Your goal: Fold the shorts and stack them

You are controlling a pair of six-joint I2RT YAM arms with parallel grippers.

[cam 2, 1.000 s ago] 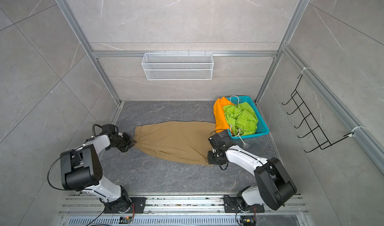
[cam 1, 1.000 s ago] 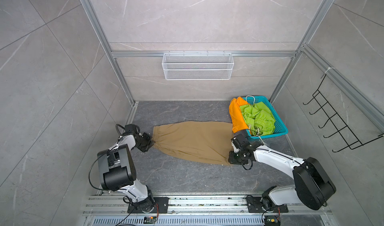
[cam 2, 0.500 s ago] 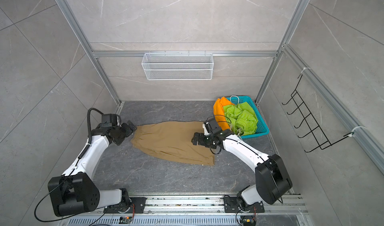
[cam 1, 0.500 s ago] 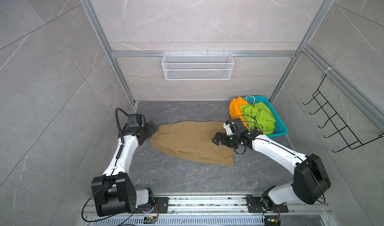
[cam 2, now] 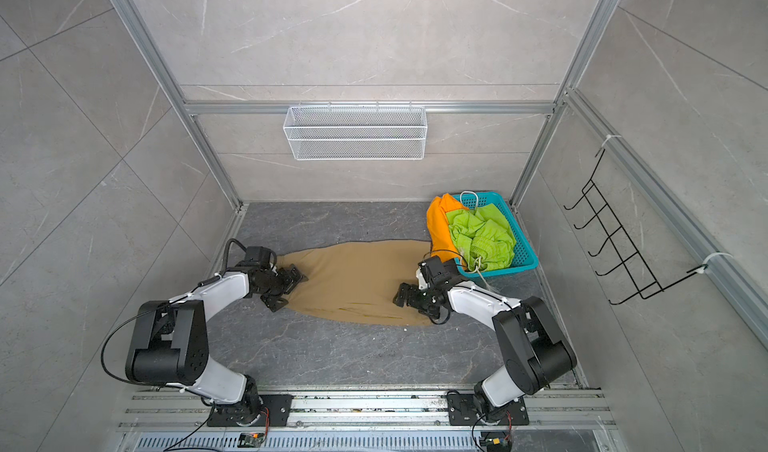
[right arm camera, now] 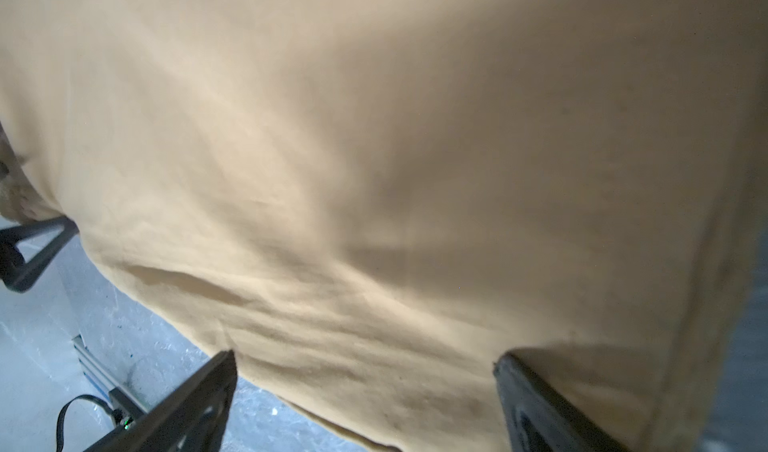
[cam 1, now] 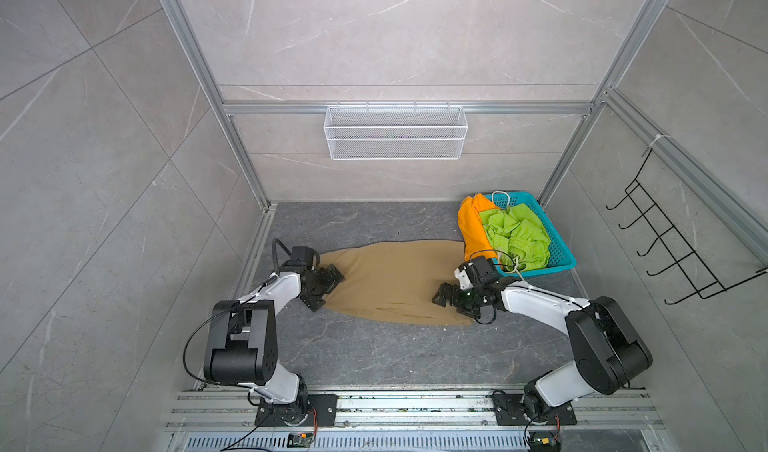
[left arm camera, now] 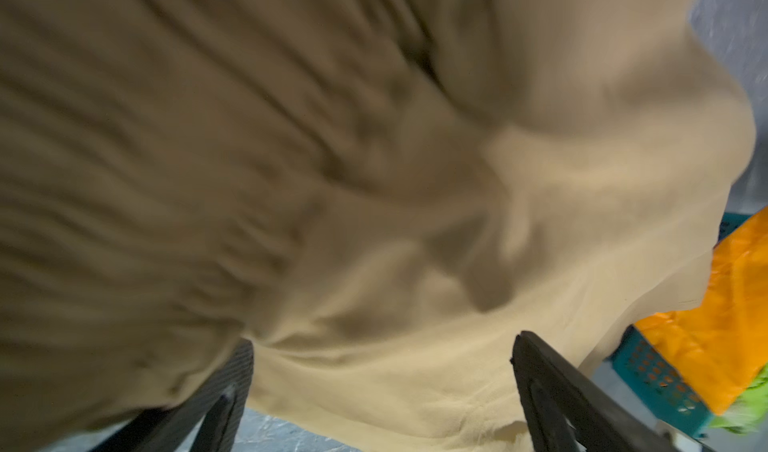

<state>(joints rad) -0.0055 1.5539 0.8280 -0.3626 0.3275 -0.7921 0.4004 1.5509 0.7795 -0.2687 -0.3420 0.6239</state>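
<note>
Top views, khaki shorts (cam 1: 390, 281): spread flat across the middle of the bench (cam 1: 374, 354), long axis running left to right, right end just beside the teal basket (cam 1: 544, 268).
left gripper (cam 1: 326, 288): low over the left end of the khaki shorts, jaws spread wide, nothing clamped.
left wrist view: blurred; gathered khaki cloth fills the gap between the two parted fingers.
right gripper (cam 1: 451, 302): low over the front right part of the khaki shorts, jaws spread wide, nothing clamped.
right wrist view: smooth khaki cloth lies across the gap.
orange shorts (cam 1: 471, 229): draped over the basket's left rim.
lime green shorts (cam 1: 515, 238): bunched inside the basket.
teal basket: back right corner of the bench.
</note>
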